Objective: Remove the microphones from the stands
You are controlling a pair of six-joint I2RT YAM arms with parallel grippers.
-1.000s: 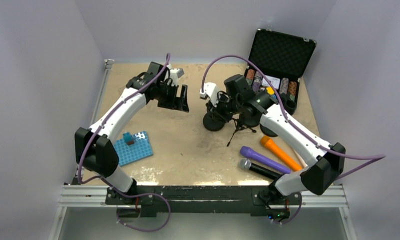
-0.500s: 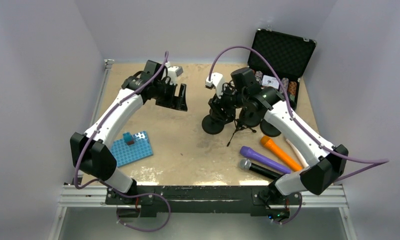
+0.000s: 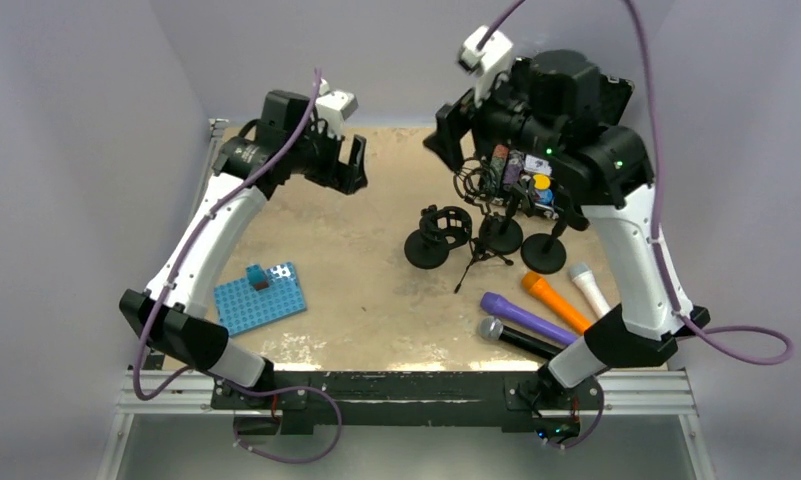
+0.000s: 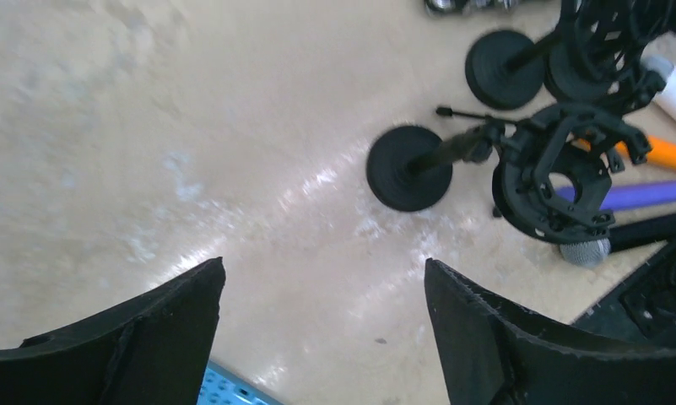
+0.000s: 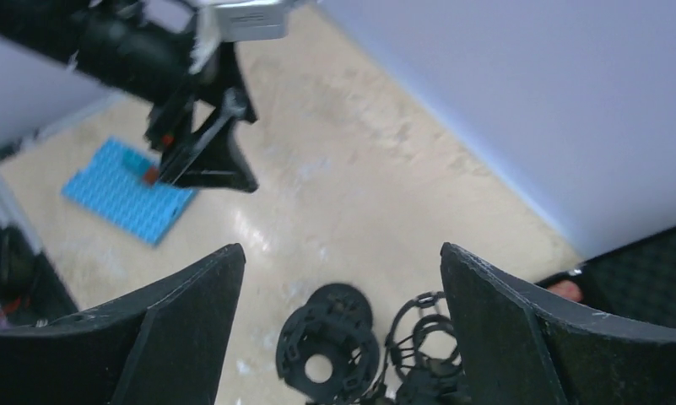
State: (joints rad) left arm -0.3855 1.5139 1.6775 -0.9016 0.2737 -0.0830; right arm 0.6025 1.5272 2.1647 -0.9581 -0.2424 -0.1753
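Note:
Nothing sits in the ring mount of the black stand [image 3: 431,240], which shows again in the left wrist view [image 4: 562,181] and from above in the right wrist view [image 5: 330,350]. Several microphones lie flat at the front right: purple [image 3: 526,318], orange [image 3: 561,305], white [image 3: 588,290] and a black microphone with a silver head [image 3: 521,338]. My left gripper [image 3: 351,165] [image 4: 324,263] hangs open high over the bare table, left of the stand. My right gripper [image 3: 451,125] [image 5: 343,248] is open too, raised well above the stands, with nothing between its fingers.
Two more round-based stands [image 3: 499,235] [image 3: 544,255] and a small tripod [image 3: 476,262] crowd beside the first. An open black case [image 3: 566,100] stands at the back right. A blue studded plate [image 3: 261,295] with a small block lies at the front left.
The right gripper has opened from shut and lifted up and back from the stands. The left arm has also risen and its jaws have spread wider. The white microphone is now uncovered.

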